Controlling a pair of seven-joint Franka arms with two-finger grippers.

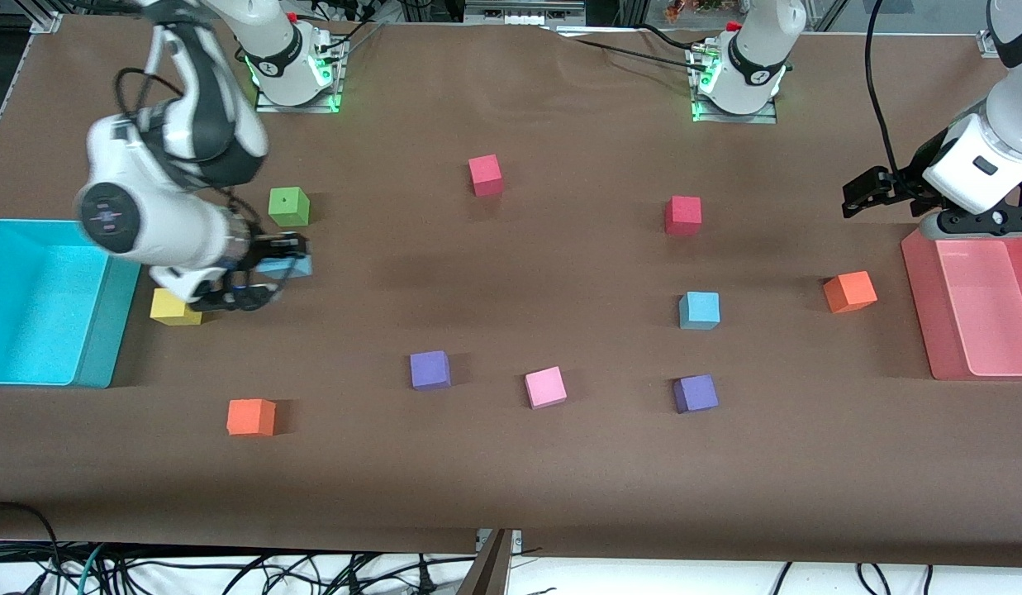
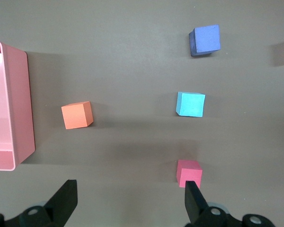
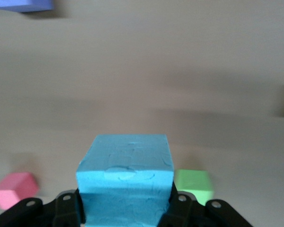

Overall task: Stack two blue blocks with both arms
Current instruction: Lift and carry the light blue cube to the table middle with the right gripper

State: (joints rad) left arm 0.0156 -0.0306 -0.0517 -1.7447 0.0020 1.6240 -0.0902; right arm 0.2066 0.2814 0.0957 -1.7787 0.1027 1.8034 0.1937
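**One blue block in the right claw, the other waiting on the surface**

Lowest in the front frame, an orange cube (image 1: 251, 416) sits at lower left. A little higher, a row of two purple cubes (image 1: 430, 369) (image 1: 696, 393) with a pink cube (image 1: 546, 387) between them crosses the middle.

Above that row, right of centre, the free blue block (image 1: 699, 310) rests alone on the brown surface (image 1: 511, 479), with a second orange cube (image 1: 849, 292) toward the left arm's end and the pink bin (image 1: 919, 330) at the right edge. In the left wrist view this block (image 2: 190, 104) lies well clear of its neighbours.

At middle left of the front frame, the right claw (image 1: 271, 268) is closed on the held blue block (image 1: 286, 265), beside a yellow cube (image 1: 173, 307) and the cyan bin (image 1: 97, 330). The right wrist view shows that block (image 3: 126, 182) pinched between the two fingers (image 3: 180, 208). It has cleared the surface.

Higher up are a green cube (image 1: 288, 206) and two red cubes (image 1: 486, 175) (image 1: 683, 215).

At upper right, the left claw (image 1: 862, 194) hangs with its fingers spread wide and nothing between them, waiting over the surface near the pink bin.

I judge the step to be the pick-up and carry. The next move calls for taking the held block across toward the free one, squaring it directly above, and lowering it flat before letting go, since a foam cube set off-centre could tip or nudge the lower one.
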